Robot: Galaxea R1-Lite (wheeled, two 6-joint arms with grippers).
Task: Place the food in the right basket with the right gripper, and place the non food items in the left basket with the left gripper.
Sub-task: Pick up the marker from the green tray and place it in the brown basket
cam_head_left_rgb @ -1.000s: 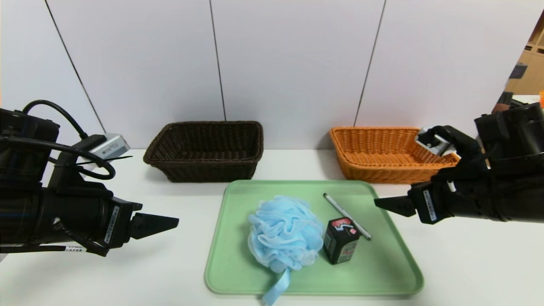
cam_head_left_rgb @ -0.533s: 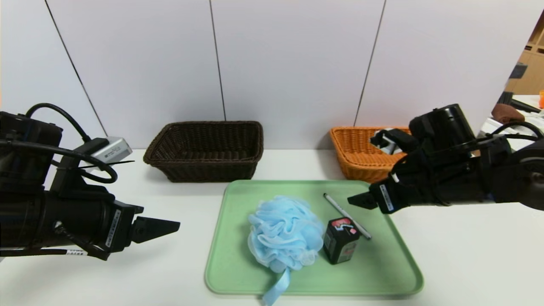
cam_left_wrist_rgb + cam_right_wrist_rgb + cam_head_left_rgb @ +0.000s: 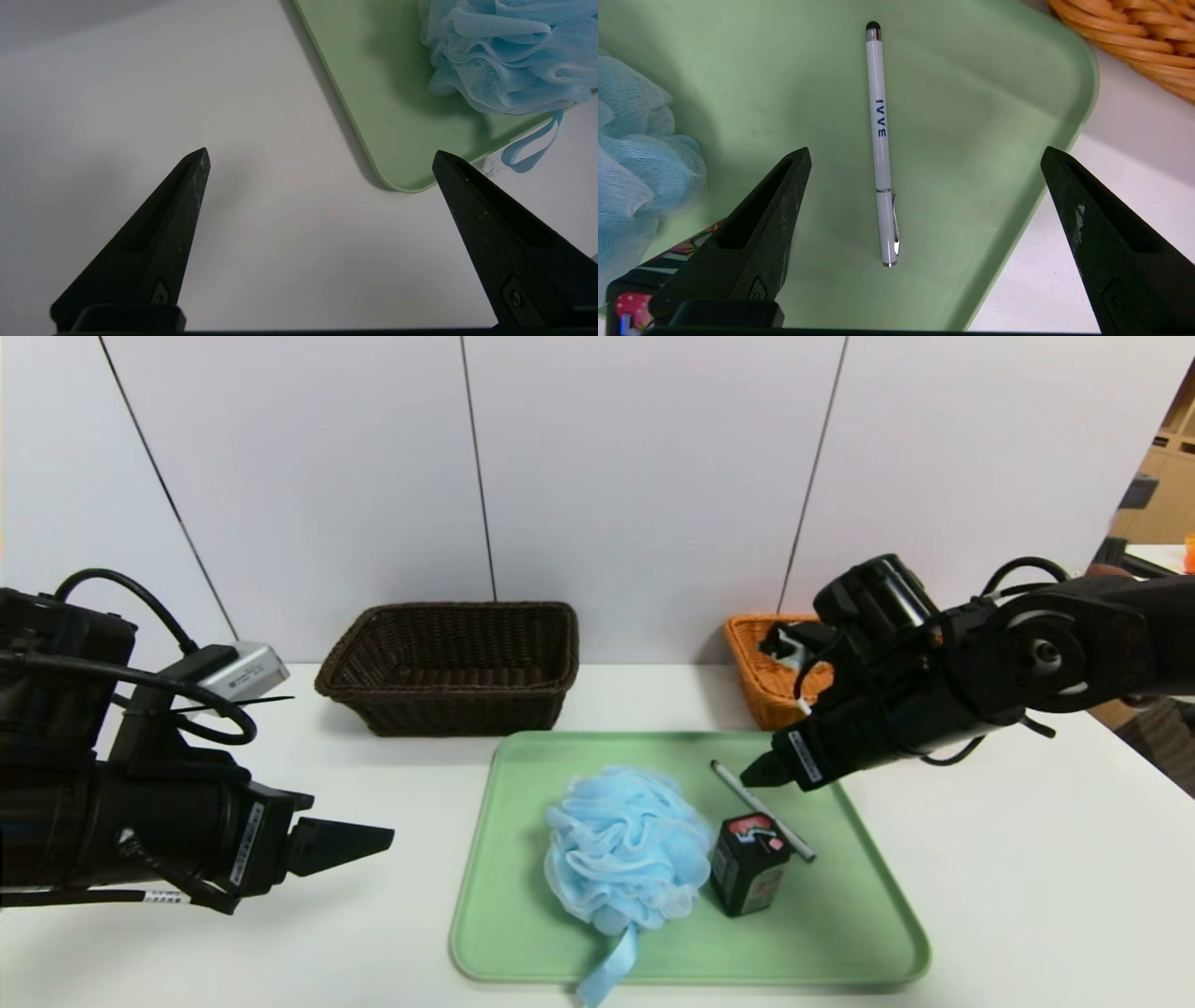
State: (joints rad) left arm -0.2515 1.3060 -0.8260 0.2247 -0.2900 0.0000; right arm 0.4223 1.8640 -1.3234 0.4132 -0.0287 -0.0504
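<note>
The right gripper hangs with fingers spread wide over the far right part of the pale green plastic tray, above the slim white pen. In the right wrist view the pen lies flat between the two fingertips, touching neither. In the head view its long axis runs from 11 o'clock, dark tip, to 5 o'clock. The small black printed carton stands upright just beside the pen's near end, at 9 o'clock from it, and the fluffy light blue mesh bath sponge sits at 9 o'clock from the carton. The dark brown wicker basket and orange wicker basket stand beyond the tray. The left gripper, fingers spread, hovers over the white table at 9 o'clock from the tray.
</note>
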